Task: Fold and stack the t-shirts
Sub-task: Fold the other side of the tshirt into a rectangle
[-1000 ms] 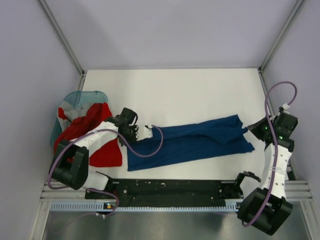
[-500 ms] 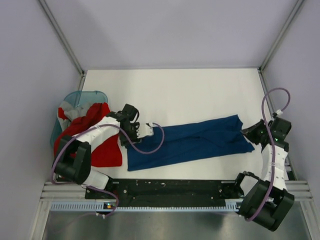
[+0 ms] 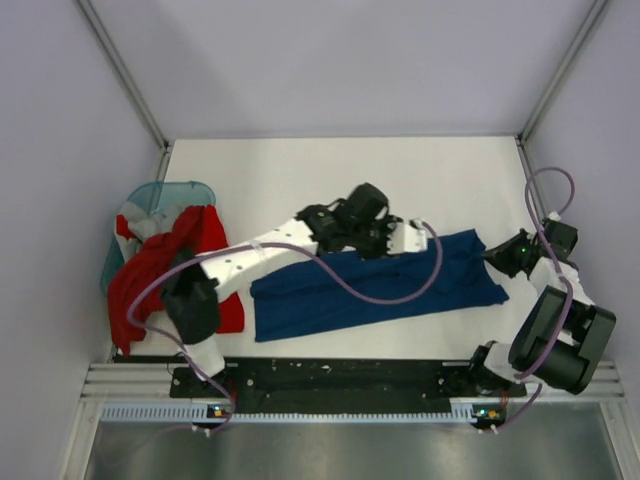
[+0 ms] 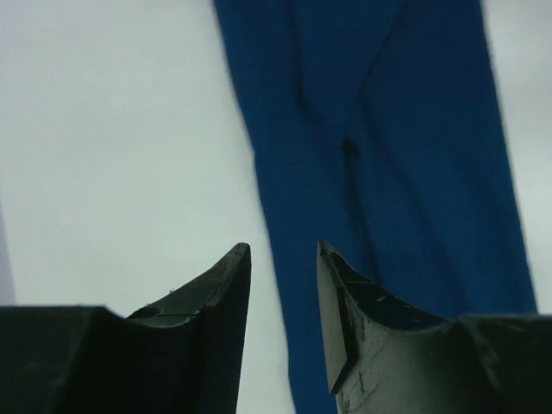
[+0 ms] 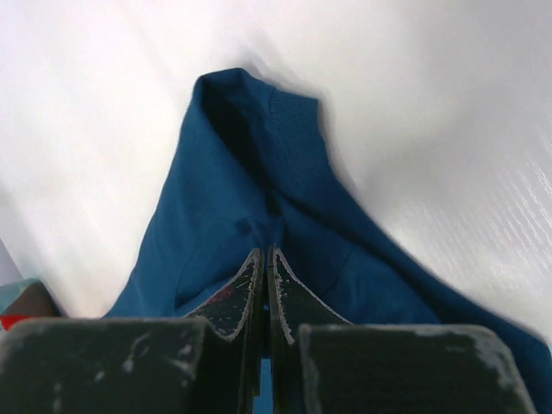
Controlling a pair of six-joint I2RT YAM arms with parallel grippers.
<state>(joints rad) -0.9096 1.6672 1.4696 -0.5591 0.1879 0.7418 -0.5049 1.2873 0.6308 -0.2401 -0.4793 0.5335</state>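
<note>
The navy t-shirt [image 3: 370, 285] lies stretched in a long band across the table's front. My left gripper [image 3: 418, 238] hangs over its far edge near the middle. In the left wrist view the left gripper [image 4: 283, 252] is open with nothing between its fingers, and the navy t-shirt [image 4: 388, 147] runs ahead under the right finger. My right gripper [image 3: 492, 261] sits at the shirt's right end. In the right wrist view the right gripper [image 5: 263, 252] is shut, with navy t-shirt [image 5: 233, 181] folds gathering at its tips. The red t-shirt [image 3: 150, 270] and a grey-white t-shirt [image 3: 128, 222] spill from the basket.
A teal plastic basket [image 3: 160, 193] stands at the table's left edge, partly under the shirts. White tabletop [image 3: 340, 175] stretches behind the navy shirt. Metal frame posts rise at the back corners, and a black rail [image 3: 340, 375] runs along the near edge.
My left gripper let go of the navy shirt's left end, opened, and swung right along the shirt to its far edge. The right arm turned inward, its tips staying at the shirt's right end.
</note>
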